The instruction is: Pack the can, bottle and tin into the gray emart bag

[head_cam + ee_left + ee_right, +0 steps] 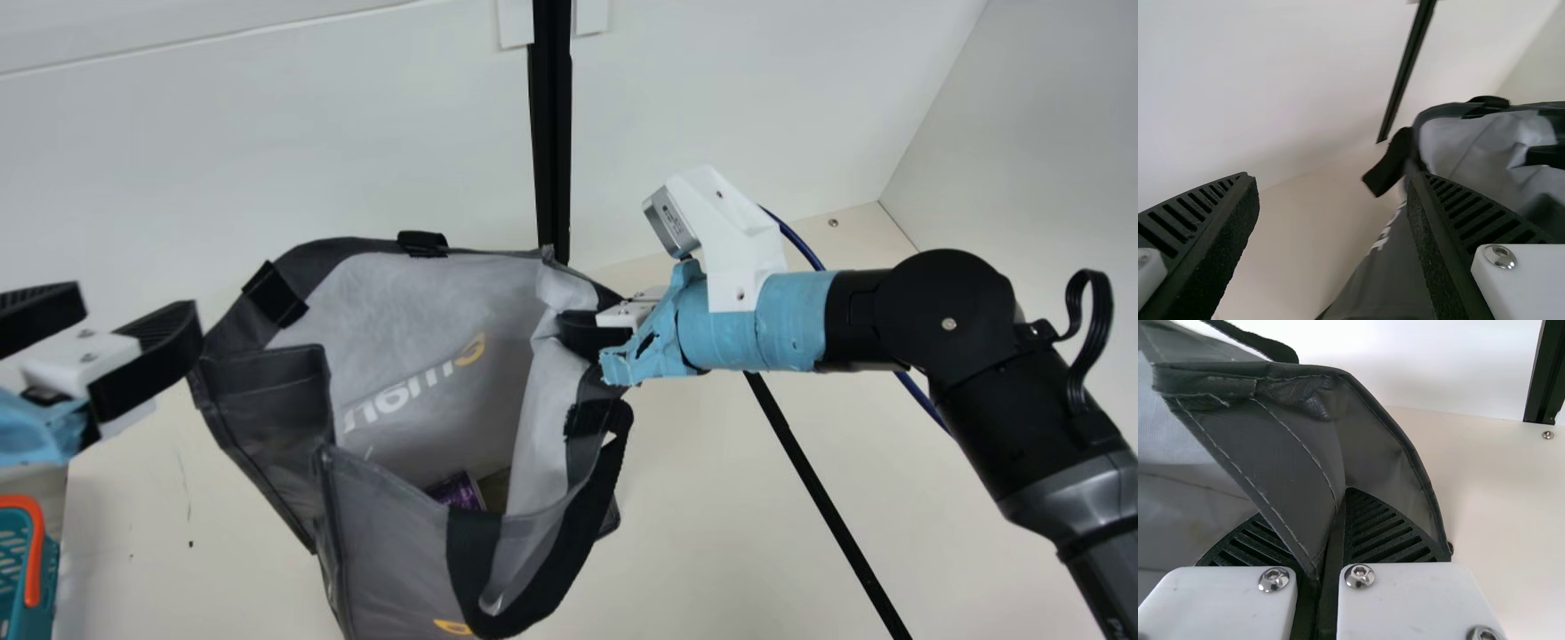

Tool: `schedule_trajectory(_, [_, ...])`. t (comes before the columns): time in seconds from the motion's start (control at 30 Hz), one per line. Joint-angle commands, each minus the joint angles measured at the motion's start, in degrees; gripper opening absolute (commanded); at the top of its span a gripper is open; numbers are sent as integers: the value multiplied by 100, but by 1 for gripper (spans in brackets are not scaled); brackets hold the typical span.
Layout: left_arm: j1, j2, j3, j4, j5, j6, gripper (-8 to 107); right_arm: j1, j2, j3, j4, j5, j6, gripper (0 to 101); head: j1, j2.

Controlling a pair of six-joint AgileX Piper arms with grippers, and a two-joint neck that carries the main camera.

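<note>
Well, the right claw (580, 334) is clenched on the bag's (267, 391) rim, pinching a fold of cloth. Behind it the wrist (756, 320) runs straight out, and the arm (1022, 418) bends sharply at a black joint (947, 316). The left claw (135, 311) gapes near the bag's other side. Something purple (455, 492) sits inside the bag.

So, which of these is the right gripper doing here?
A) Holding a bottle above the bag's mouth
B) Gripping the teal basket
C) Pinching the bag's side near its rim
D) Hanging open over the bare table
C: in the right wrist view, the fingers of the right gripper are closed with the dark fabric of the gray bag caught between them, and the main view puts that grip at the side of the open mouth.
</note>
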Motion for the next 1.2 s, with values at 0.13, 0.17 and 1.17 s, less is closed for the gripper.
schedule_trajectory(0.13, [111,-488,664,386,-316,-324,90,0,0,0,0,0,0,0,-130,-5])
schedule_trajectory(0.17, [129,-562,764,451,-360,-378,90,0,0,0,0,0,0,0,-130,-5])
schedule_trajectory(1.17, [-602,-1744,2721,4205,-597,-3237,90,0,0,0,5,0,0,0,-130,-5])
